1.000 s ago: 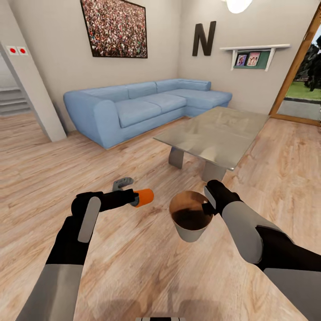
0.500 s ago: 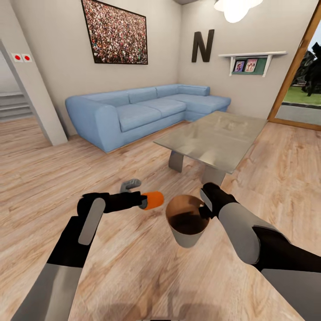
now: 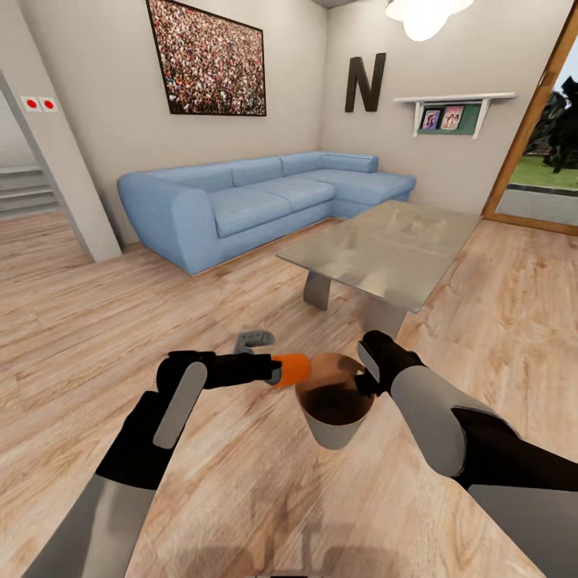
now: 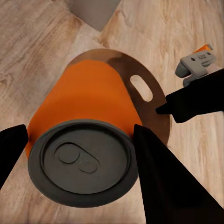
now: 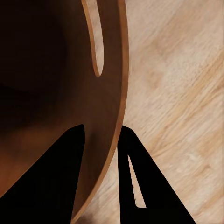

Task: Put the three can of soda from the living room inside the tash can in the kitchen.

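Head view: left hand (image 3: 277, 372) grips orange can (image 3: 292, 369) at bin (image 3: 333, 429) rim, right hand (image 3: 368, 377) pinching it.

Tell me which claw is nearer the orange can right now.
Left. The left claw is shut on the orange can, holding it on its side at the bin rim. The right claw grips the bin's far rim, across the opening from the can.

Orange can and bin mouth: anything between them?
Nothing. In the head view the orange can, held by the left gripper, reaches the trash can rim; the left wrist view shows its brown inside right behind.
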You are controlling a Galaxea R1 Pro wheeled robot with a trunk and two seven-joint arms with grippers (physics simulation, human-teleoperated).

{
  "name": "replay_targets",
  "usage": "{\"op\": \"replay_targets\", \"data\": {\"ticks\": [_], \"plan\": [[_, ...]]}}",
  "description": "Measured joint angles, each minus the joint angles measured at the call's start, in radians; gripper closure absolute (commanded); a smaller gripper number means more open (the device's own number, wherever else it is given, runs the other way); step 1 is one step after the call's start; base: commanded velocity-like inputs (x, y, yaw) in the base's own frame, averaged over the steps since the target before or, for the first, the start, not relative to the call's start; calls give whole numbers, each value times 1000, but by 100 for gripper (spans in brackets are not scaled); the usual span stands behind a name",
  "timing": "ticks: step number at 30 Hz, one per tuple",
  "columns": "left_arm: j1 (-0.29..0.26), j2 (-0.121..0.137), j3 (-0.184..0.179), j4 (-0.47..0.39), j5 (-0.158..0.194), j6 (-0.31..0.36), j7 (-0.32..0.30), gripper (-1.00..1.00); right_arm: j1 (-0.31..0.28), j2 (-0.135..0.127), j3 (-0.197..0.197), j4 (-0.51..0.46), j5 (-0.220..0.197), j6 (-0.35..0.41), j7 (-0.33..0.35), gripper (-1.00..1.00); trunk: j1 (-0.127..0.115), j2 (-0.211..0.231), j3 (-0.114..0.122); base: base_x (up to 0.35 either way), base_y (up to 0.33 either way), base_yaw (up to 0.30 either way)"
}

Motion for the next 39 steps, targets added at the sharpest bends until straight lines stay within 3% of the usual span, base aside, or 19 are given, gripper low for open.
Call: {"op": "replay_targets", "data": {"ticks": [6, 14, 30, 33, 39], "plan": [[0, 0, -23, -29, 1, 0, 0, 100, 1, 3, 2, 1, 7, 1, -1, 100, 0, 0, 0, 0, 0, 0], [-1, -6, -27, -50, 1, 0, 0, 100, 1, 6, 9, 1, 5, 0, -1, 100, 0, 0, 0, 0, 0, 0], [0, -8, -27, -40, 0, 0, 0, 100, 1, 56, 18, 1, 6, 1, -1, 100, 0, 0, 0, 0, 0, 0], [0, -7, -27, -40, 0, 0, 0, 100, 1, 57, 13, 2, -11, -1, 0, 100, 0, 0, 0, 0, 0, 0], [0, -7, -28, -40, 0, 0, 0, 100, 1, 57, 27, 22, 11, 1, -2, 100, 0, 0, 0, 0, 0, 0]]}}
